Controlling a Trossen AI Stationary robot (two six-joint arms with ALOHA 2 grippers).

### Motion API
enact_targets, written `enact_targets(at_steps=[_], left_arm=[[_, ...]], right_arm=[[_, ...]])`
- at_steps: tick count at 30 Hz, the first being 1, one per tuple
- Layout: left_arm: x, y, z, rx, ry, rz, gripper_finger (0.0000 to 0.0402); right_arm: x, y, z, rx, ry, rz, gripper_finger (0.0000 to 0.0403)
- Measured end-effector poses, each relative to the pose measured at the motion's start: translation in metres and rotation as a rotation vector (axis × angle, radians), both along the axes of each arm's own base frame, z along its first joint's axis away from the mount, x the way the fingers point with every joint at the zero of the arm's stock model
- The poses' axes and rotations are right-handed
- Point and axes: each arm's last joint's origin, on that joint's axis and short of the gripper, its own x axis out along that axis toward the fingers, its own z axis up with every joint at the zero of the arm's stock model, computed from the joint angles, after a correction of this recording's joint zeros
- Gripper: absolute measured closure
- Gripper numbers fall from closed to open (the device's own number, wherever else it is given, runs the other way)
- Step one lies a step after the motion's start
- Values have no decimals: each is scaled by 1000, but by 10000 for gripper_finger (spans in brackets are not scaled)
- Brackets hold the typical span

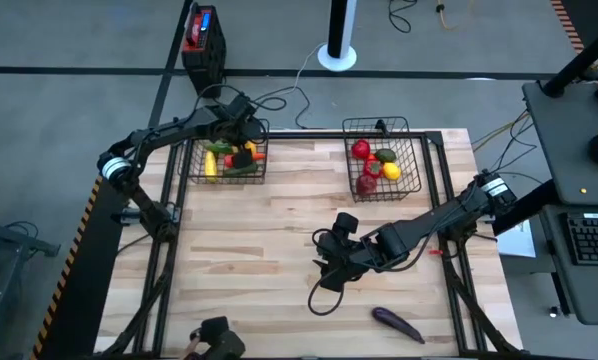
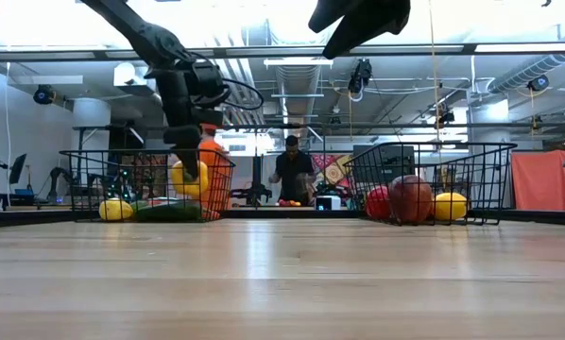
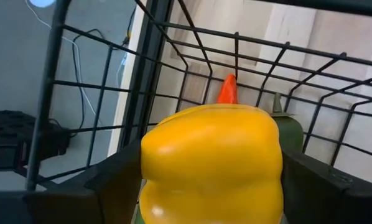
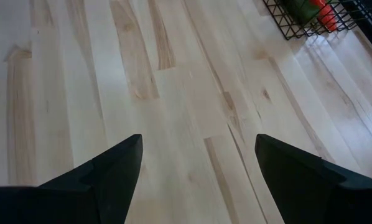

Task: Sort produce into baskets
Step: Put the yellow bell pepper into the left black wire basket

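My left gripper [image 1: 242,150] reaches down into the left basket [image 1: 194,170] at the far left and is shut on a yellow pepper [image 3: 211,143]. In the low view the pepper [image 2: 190,179] sits below the basket's rim. An orange carrot [image 3: 227,90], a green piece [image 3: 292,130] and a yellow piece [image 2: 114,209] lie in this basket. The right basket [image 1: 416,160] holds red tomatoes [image 1: 361,150] and a lemon [image 1: 392,172]. A purple eggplant [image 1: 397,322] lies on the table near the front right. My right gripper [image 4: 198,168] hangs open over bare wood at mid-table. My left gripper pinches the yellow pepper by two opposite sides [image 3: 150,168] between its two fingers [image 3: 111,186]. The fingers come from above, slanting steeply down. The pepper hangs at the fingers' ends inside the left basket, above the pieces lying there.
A red-and-black box [image 1: 201,35] stands beyond the table's far left edge, and a white pole base [image 1: 337,55] stands behind the middle. A dark camera mount [image 1: 219,338] sits at the near edge. A person [image 2: 292,170] stands in the room behind the table.
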Motion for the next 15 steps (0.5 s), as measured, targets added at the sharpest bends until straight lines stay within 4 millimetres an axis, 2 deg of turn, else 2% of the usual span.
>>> enact_targets(at_steps=[5,11,15], left_arm=[[0,0,0,13,22,-54,113],[0,0,-1,46,81,-195,113],[2,2,1,70,64,-211,113]], right_arm=[[0,0,0,0,0,0,99],[0,0,0,0,0,0,99],[0,0,0,0,0,0,99]])
